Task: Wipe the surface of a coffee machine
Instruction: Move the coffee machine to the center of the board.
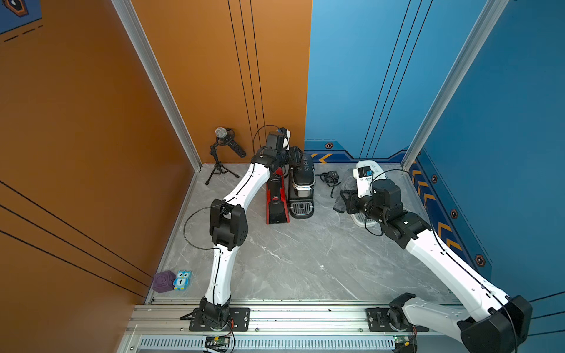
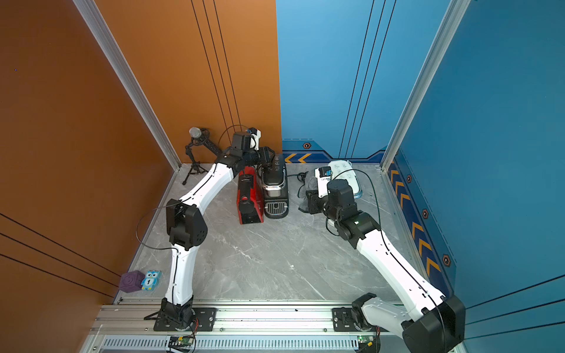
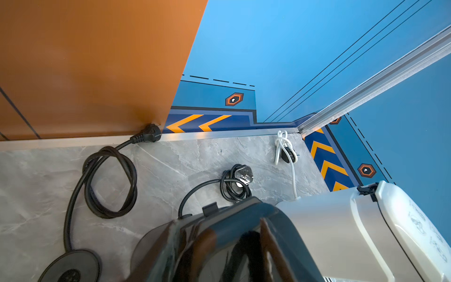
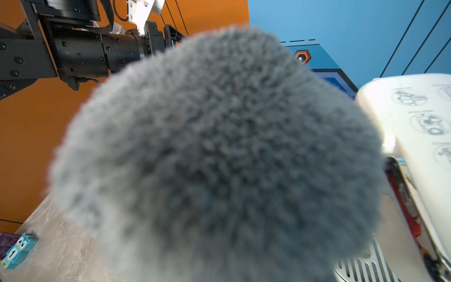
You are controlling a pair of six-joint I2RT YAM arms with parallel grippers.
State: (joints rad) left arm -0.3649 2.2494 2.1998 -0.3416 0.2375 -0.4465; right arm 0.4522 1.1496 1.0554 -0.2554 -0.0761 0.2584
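Grey marble table (image 1: 305, 259), three coffee machines at its far side: white coffee machine (image 2: 344, 171) on the right, black coffee machine (image 1: 302, 186) in the middle, red coffee machine (image 1: 276, 201) just beside it on the left. Fluffy grey cloth (image 4: 219, 158) between black and white, near the white, pinched tight in the right gripper (image 1: 345, 201). Left gripper (image 1: 298, 157) at the top of the black one; opening impossible to tell.

We see the black coffee machine (image 3: 231, 249) close up, a white appliance (image 3: 353, 232) just beside it. On the marble table (image 3: 170, 158) nearer the wall lie a looped black cord (image 3: 140, 137), a coiled black cable (image 3: 235, 186) and a bundled white cord (image 3: 284, 149).
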